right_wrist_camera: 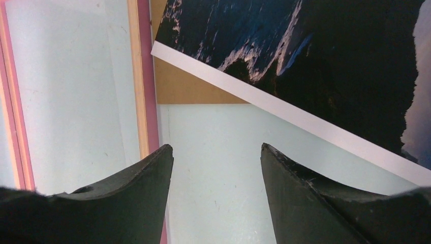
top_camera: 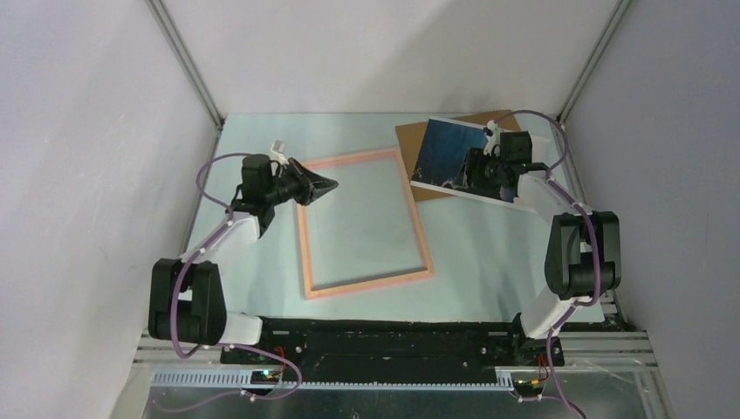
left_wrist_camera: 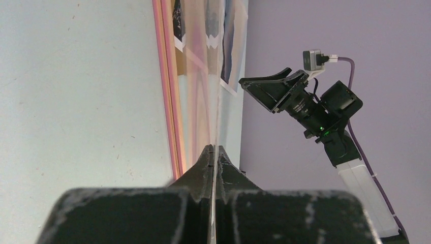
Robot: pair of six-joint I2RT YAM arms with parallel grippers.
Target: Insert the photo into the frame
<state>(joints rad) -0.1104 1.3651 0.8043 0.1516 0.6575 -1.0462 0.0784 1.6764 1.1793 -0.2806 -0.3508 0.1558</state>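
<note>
Frame lengthwise near-to-far, slightly skewed

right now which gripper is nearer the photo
Right. The right gripper hovers open at the photo's near edge; the left gripper is shut above the frame's far-left corner, across the frame.
</note>
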